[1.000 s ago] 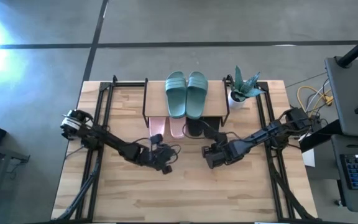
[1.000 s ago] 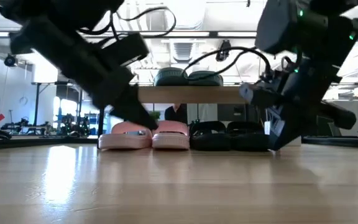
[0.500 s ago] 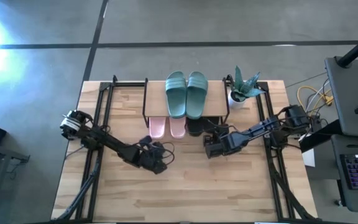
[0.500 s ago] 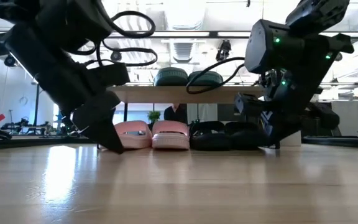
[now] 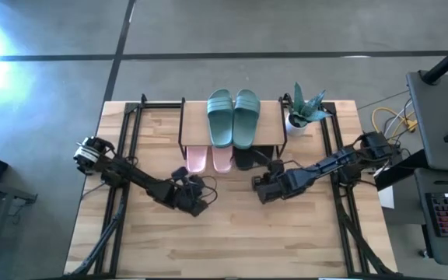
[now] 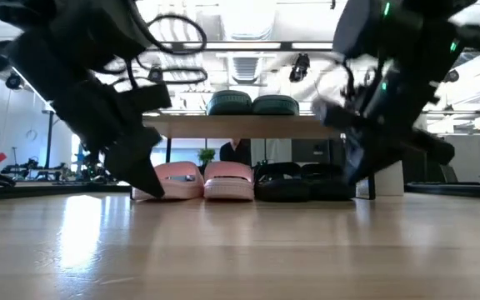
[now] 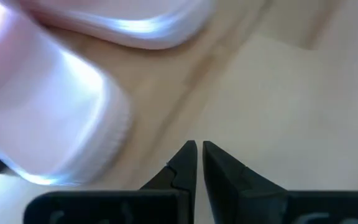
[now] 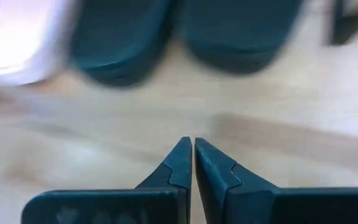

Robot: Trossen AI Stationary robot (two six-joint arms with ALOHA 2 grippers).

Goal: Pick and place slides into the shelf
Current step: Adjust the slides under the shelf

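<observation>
The teal-green rubber slide pair (image 5: pixel 233 117) lay on the low wooden-topped shelf (image 5: pixel 194 123) at the table's far edge; the pale pink pair (image 6: pixel 203 180) and black pair (image 6: pixel 301 181) sat beneath. Both the left gripper (image 7: pixel 197 157) and the right gripper (image 8: pixel 188 153) were pinched nearly together, empty, just before the shelf.

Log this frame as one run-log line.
left gripper: shut, empty, by pink pair | right gripper: shut, empty, facing black pair | teal pair: on shelf top | pink, black: under shelf
</observation>
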